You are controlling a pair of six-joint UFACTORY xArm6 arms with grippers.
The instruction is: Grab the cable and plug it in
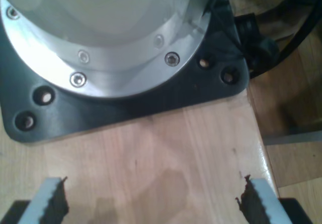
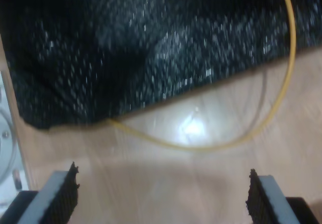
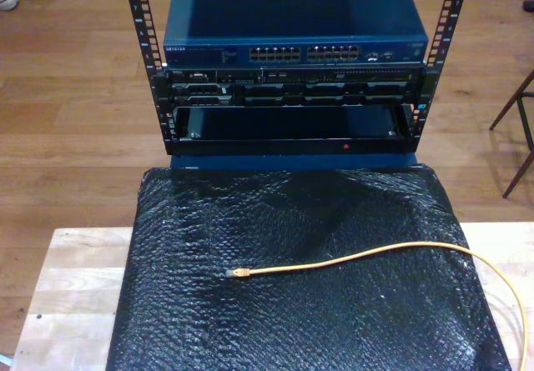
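Nothing done yet: the cable (image 3: 350, 258) lies loose across the black sheet (image 3: 292, 221), lower middle of the exterior view, unplugged from the switch (image 3: 292, 21); my first gripper (image 1: 153, 204) and my second gripper (image 2: 163, 196) have jaws open, empty

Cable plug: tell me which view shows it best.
The exterior view: the cable lies across the black bubble wrap with its plug visible. The second wrist view shows a plugless loop of cable on the wooden table. The first wrist view looks elsewhere.
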